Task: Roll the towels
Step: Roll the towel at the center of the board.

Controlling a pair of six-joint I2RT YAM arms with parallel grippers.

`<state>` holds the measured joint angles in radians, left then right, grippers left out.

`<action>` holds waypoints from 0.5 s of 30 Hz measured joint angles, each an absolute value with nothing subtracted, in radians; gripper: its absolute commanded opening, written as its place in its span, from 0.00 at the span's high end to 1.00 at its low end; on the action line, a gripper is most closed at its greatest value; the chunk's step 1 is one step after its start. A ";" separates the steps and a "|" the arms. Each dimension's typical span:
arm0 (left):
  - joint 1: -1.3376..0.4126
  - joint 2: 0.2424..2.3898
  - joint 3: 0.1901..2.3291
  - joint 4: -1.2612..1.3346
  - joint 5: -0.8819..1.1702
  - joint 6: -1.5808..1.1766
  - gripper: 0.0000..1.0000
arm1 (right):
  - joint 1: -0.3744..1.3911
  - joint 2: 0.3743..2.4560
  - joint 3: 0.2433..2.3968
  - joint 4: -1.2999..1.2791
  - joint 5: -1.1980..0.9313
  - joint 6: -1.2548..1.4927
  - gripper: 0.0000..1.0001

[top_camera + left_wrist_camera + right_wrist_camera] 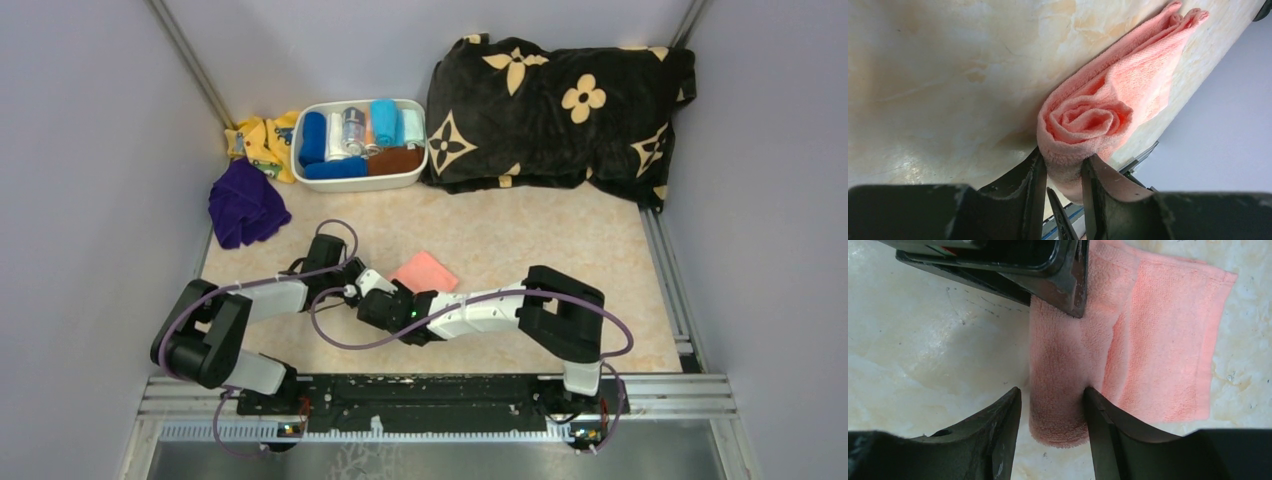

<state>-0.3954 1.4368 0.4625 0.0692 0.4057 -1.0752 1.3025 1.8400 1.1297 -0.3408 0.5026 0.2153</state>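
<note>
Top external: one pink towel [425,272], one purple [243,205].

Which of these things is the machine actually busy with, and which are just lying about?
Part of the job: pink towel, partly rolled; left end effector, pinching one end of the roll; right end effector, open around the other end.

Just lying about: purple towel, crumpled; yellow cloth; white basket; black flowered blanket.
</note>
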 measured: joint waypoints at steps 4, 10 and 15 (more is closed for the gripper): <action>-0.397 1.435 0.463 0.069 0.401 -1.076 0.60 | 1.303 1.856 1.134 -0.338 0.516 0.202 0.57; -0.397 1.408 0.463 0.058 0.383 -1.074 0.42 | 1.302 1.878 1.135 -0.326 0.542 0.176 0.84; -0.394 1.327 0.449 0.010 0.329 -1.052 0.33 | 1.282 1.854 1.113 -0.303 0.487 0.141 1.00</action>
<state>-0.3943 1.3273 0.4492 0.0097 0.3286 -1.0519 1.2819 1.8538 1.1126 -0.3031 0.4870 0.1413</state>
